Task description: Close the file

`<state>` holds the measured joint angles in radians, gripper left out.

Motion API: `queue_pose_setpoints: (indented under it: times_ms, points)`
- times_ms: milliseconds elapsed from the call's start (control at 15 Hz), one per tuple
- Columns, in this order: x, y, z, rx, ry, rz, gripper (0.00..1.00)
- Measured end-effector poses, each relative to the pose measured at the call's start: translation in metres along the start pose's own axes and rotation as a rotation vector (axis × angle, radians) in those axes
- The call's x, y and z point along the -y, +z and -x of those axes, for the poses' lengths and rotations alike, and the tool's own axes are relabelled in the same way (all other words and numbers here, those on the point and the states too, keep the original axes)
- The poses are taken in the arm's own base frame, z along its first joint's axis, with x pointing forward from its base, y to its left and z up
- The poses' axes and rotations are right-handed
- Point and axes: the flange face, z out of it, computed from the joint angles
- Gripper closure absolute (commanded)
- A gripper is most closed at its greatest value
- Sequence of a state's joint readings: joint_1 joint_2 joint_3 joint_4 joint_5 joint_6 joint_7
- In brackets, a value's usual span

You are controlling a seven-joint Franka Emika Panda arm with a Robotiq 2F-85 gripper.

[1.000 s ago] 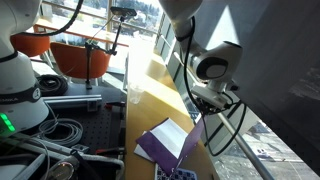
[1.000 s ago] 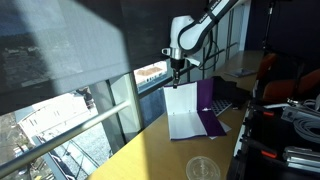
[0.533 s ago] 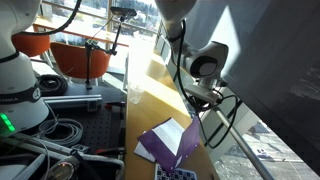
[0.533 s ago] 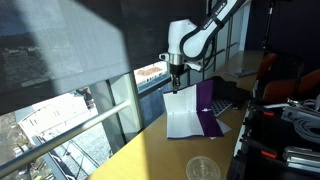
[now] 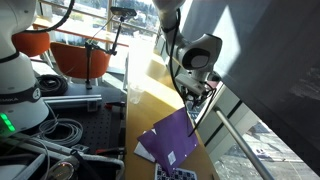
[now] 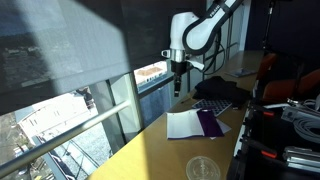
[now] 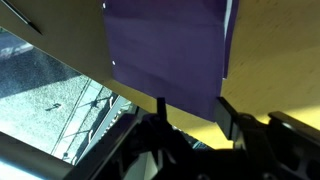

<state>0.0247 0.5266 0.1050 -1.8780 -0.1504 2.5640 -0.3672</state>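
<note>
The file [image 5: 166,141] lies on the yellow-tan tabletop [image 5: 150,95] near its window edge, its purple cover facing up at a slight slant. In an exterior view the file [image 6: 195,123] lies low and partly open, showing a pale face with a purple strip [image 6: 213,122] on one side. My gripper [image 5: 193,102] hangs well above its far edge, also seen as the gripper [image 6: 178,88] clear of the file. In the wrist view the purple cover [image 7: 170,45] fills the top, and the gripper [image 7: 193,112] stands open at its near edge, holding nothing.
A dark bundle [image 6: 218,90] lies behind the file. A clear round disc [image 6: 204,168] sits on the near tabletop. The window rail [image 6: 95,120] runs along the table's edge. The robot base [image 5: 20,85], cables and an orange chair [image 5: 80,55] stand on the other side.
The cover, held upright by the shut gripper before, is falling shut. The gripper has opened and let it go, moving sideways well above the tabletop.
</note>
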Motion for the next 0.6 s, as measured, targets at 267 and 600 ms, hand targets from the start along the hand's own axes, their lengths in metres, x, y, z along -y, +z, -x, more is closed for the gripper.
queue_pose_setpoints:
  times_ms: [267, 600]
  points:
    - [-0.011, -0.078, 0.024, -0.028, 0.203, -0.082, 0.00]
    - [-0.037, -0.145, 0.104, 0.055, 0.458, -0.161, 0.00]
